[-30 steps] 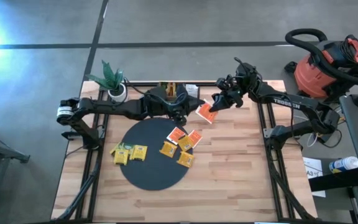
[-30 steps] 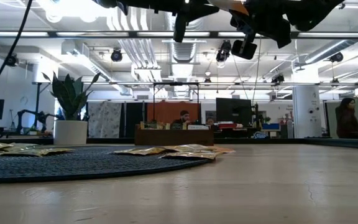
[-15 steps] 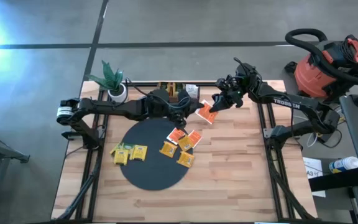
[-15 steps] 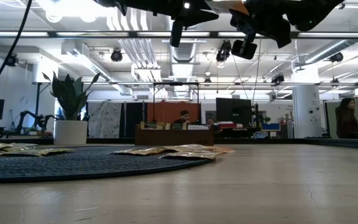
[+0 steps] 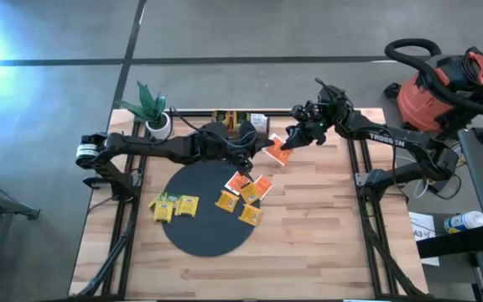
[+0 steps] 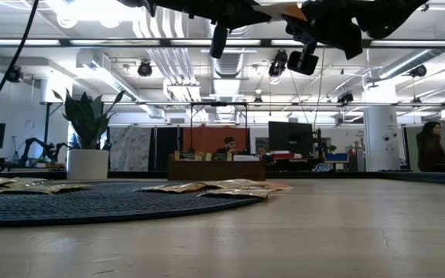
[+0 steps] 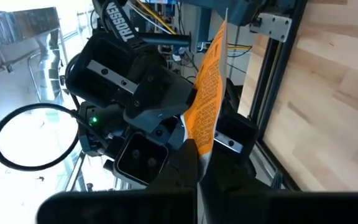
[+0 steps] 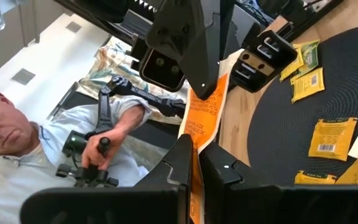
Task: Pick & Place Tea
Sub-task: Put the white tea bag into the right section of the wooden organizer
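Flat orange-red square tea packet hangs above the light wooden table, btwn both arms. Left gripper and right gripper each clamp shut on it, opp. edges. Other yellow and orange packets lie on black round woven mat.

Held packet: a flat orange tea-bag packet is pinched by both grippers.
Right gripper: closed on its near edge.
Left gripper: closed on its far edge.
Mat: yellow packets are scattered on a black round mat.

two dark, matte arms — white "trossen" lettering on the right arm, black angular finger housings.
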### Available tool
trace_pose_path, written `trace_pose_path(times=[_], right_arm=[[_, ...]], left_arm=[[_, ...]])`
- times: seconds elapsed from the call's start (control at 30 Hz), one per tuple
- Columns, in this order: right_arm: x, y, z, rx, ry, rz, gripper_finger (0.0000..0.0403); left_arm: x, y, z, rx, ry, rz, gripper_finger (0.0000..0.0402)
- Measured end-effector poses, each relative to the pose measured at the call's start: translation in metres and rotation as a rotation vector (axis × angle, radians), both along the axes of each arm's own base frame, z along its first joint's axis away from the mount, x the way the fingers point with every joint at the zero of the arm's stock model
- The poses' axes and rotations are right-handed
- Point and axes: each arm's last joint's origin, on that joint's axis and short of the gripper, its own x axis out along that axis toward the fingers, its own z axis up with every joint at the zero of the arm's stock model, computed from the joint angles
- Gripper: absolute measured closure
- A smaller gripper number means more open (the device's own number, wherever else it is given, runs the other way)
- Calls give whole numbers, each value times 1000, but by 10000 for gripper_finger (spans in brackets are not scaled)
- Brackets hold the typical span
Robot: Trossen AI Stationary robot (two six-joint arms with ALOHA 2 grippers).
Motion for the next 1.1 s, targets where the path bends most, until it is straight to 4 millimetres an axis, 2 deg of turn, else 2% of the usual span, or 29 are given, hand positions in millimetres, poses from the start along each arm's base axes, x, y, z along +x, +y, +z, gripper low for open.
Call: trace_pose_path(times=[0.17,0.27,0.6,0.77,0.93,1.03,1.1], right_arm=[[0,0,0,41,30,-8,389],[0,-1,0,58,43,-28,374],[1,-3,0,40,37,-100,249],[0,-6,0,-29,-1,-119,218],[-2,-14,-7,-117,27,-287,222],[-3,-17,-18,-229,116,-429,229],[-4,-16,-27,-317,212,-514,235]], left_arm=[[0,0,-1,-29,4,4,400],[0,0,-1,-46,4,9,400],[-1,2,-5,-70,38,96,401],[-5,7,-17,-125,128,296,401],[-15,19,-32,-256,196,580,401],[-21,22,-35,-415,174,724,401],[-25,25,-29,-605,112,797,401]])
